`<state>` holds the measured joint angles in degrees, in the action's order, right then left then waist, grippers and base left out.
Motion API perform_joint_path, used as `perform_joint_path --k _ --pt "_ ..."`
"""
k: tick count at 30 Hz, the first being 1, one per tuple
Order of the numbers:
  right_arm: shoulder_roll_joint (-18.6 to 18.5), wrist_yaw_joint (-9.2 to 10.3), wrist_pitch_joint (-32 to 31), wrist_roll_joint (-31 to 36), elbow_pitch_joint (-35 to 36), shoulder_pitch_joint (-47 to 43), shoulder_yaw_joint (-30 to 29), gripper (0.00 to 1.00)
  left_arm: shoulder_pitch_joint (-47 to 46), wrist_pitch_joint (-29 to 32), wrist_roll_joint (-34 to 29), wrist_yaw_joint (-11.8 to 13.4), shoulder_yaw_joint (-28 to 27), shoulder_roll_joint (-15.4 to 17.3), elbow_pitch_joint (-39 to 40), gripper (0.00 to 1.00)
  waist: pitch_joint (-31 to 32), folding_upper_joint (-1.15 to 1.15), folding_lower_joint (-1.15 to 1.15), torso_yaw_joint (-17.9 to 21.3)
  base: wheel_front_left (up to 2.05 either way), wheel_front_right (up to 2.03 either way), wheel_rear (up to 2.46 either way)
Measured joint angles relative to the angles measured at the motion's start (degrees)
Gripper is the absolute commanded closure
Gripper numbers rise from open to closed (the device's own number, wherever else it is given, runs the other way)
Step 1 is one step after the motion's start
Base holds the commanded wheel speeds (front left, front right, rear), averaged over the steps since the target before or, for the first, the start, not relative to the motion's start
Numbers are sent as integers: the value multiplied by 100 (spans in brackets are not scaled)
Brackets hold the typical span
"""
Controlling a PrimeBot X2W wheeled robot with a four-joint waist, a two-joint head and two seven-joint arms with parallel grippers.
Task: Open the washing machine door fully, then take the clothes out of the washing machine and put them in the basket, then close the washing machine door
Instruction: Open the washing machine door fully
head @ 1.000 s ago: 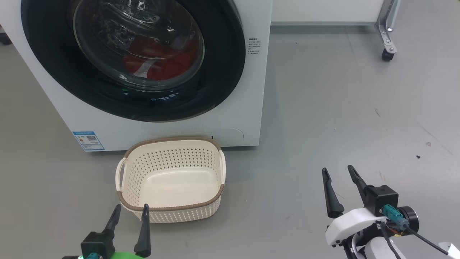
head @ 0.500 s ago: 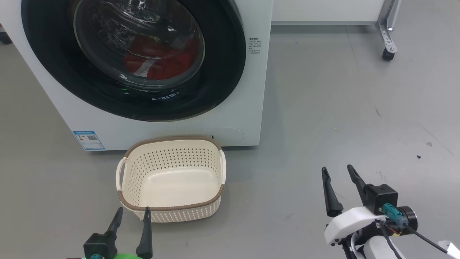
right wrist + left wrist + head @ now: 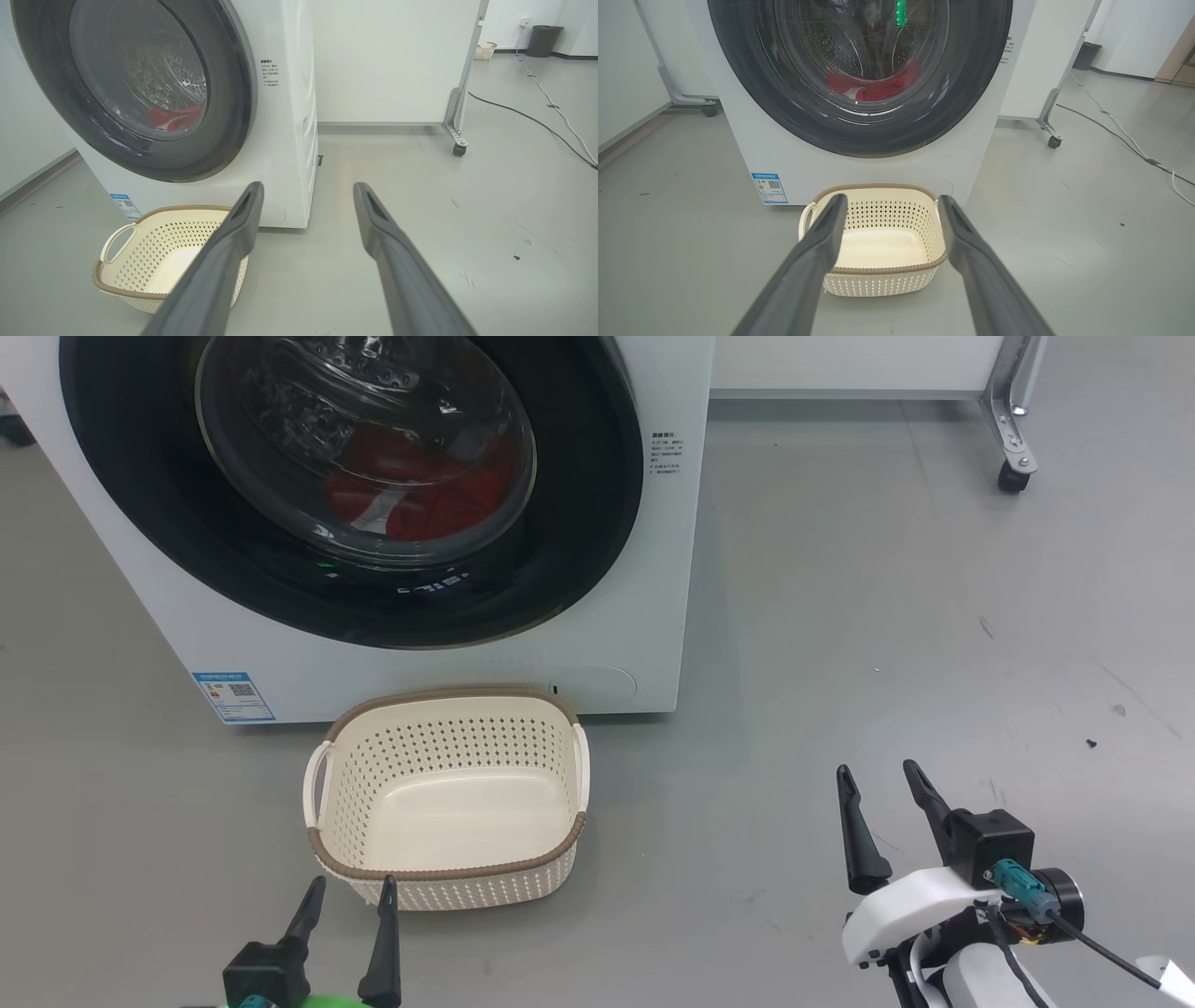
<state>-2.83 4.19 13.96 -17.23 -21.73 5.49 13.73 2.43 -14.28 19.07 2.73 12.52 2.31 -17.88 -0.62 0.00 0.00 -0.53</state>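
The white washing machine (image 3: 653, 616) fills the upper left of the head view, its round black washing machine door (image 3: 579, 523) shut flat against the front. Red clothes (image 3: 420, 499) lie inside behind the glass bowl, also visible as clothes (image 3: 873, 86) in the left wrist view. The cream basket (image 3: 448, 887) stands empty on the floor just before the machine. My left gripper (image 3: 353, 885) hovers open at the basket's near rim. My right gripper (image 3: 878, 770) is open over bare floor to the basket's right, holding nothing.
A white panel on a metal leg with a caster (image 3: 1013, 476) stands behind and right of the machine. Cables (image 3: 537, 121) run over the grey floor far right. A blue label sticker (image 3: 233, 695) marks the machine's lower left corner.
The head view has shifted slightly, so machine and basket sit a little to the right. My left gripper sits a bit lower in the picture. Both grippers stay open.
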Motion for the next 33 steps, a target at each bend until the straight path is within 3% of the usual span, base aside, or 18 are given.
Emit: perform_joint_path --k 5,6,7,8,12,24,33 --pt "1 7 0 -7 13 3 1 0 -2 0 1 1 26 0 -3 0 -31 0 0 -1 0 0 0" --pt "4 8 1 -19 24 10 -26 31 -6 0 1 1 38 0 -3 0 -46 0 0 -3 0 0 0" --pt "3 8 5 -41 34 24 -51 83 -10 0 2 1 51 0 -3 0 -62 0 0 -5 0 0 0" --pt "-1 8 7 -42 41 42 -57 100 -13 0 2 1 57 0 -2 0 -80 0 0 -9 0 0 0" --pt "3 8 8 -43 100 122 -74 100 -38 0 10 1 90 1 0 0 -160 0 0 -32 0 0 0" --pt "9 -9 27 -918 386 697 -831 100 -335 0 19 8 291 5 159 0 -631 0 0 -173 0 0 0" --pt "-116 -154 -174 -1588 495 1543 -1471 100 -643 0 98 8 538 7 225 0 -1103 0 0 -358 0 0 0"
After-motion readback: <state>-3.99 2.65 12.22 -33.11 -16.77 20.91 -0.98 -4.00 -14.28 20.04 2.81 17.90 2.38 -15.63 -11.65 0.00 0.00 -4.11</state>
